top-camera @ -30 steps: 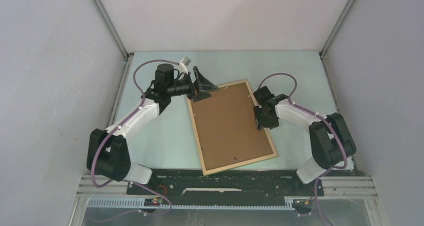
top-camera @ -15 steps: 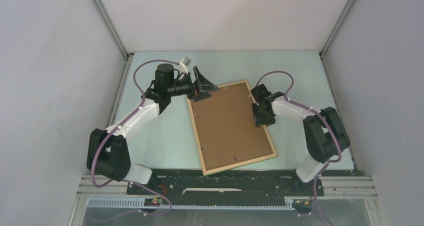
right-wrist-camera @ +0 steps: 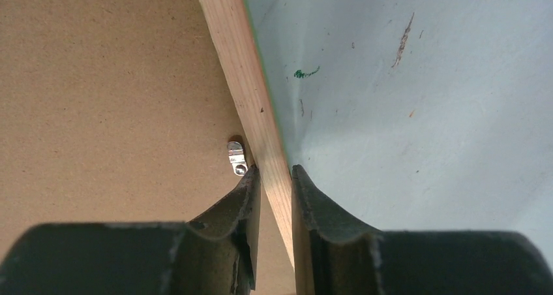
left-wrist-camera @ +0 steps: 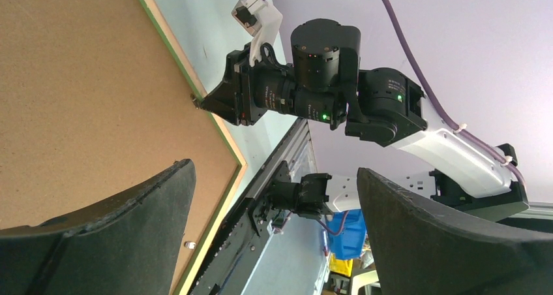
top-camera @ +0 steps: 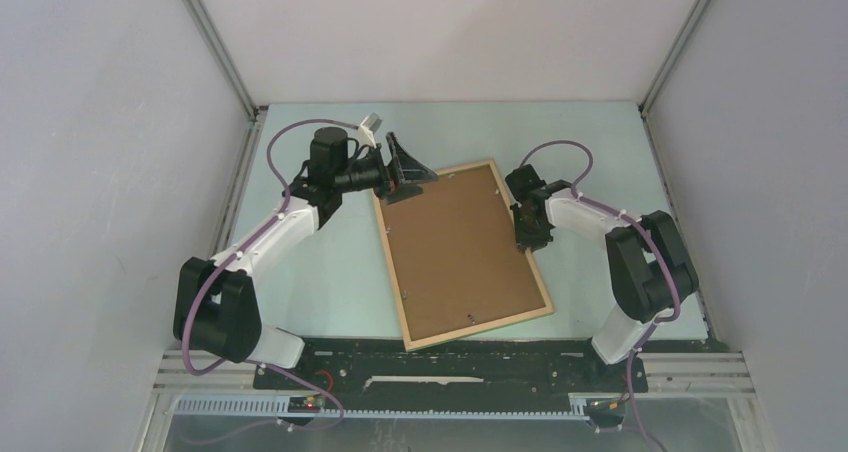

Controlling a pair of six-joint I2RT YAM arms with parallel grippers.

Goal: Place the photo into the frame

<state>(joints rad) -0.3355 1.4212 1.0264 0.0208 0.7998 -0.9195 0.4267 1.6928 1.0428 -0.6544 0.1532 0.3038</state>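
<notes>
The frame (top-camera: 478,327) lies back-up on the bench (top-camera: 330,272) with the photo (top-camera: 460,247) seated inside it, brown board showing. Insertion appears done, and only securing the retaining tabs seems left. The overhead view shows the left hand (top-camera: 408,175) spread wide at the frame's far left corner, gripping nothing. The right wrist view shows the right hand (right-wrist-camera: 274,174) clamped across the frame's right rail, beside a small metal tab (right-wrist-camera: 236,156).

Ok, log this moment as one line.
right gripper: clamped on right rail of thin light-wood rectangular frame | left gripper: open by far corner | brown board-backed photo: in frame, back up
</notes>
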